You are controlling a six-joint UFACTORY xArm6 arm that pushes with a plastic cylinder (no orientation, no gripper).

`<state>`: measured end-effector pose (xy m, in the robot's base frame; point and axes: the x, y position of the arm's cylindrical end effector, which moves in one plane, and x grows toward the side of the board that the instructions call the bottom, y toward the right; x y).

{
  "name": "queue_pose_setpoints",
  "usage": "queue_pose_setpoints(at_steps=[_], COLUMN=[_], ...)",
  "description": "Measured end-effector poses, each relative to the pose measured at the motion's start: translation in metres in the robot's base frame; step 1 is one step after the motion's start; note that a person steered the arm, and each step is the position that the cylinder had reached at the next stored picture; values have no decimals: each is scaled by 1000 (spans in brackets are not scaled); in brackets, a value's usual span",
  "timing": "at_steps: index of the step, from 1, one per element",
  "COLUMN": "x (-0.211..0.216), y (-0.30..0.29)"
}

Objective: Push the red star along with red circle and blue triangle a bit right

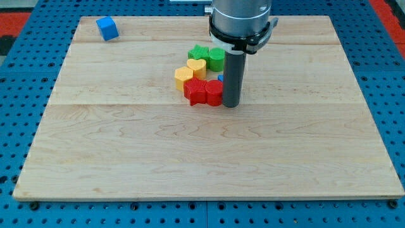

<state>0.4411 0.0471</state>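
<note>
nearest the view's bottom, the pale wooden board surface (209, 158) lies bare in front of my tip (230, 105), the lower end of a straight dark rod with no fingers on it, so nothing is spread, pressed together or pinching. touching my tip on the view's left sits the red circle block (214, 92), and just left of that, touching it, the red star block (196, 91). right behind my tip, mostly hidden by the rod, a sliver of a blue block (220, 78) shows; its shape cannot be made out. further back and to the left of my tip lie two yellow blocks, a yellow heart-like one (183, 75) and another (196, 66), then two green blocks (199, 52) (216, 58) beyond them. far off toward the view's top left, well apart from my tip, stands a blue cube (107, 28).
</note>
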Motion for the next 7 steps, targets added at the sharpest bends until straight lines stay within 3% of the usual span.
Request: queue_pose_setpoints(at_steps=[4, 5, 6, 7], x=[3, 53, 54, 54], y=[66, 53, -4, -10])
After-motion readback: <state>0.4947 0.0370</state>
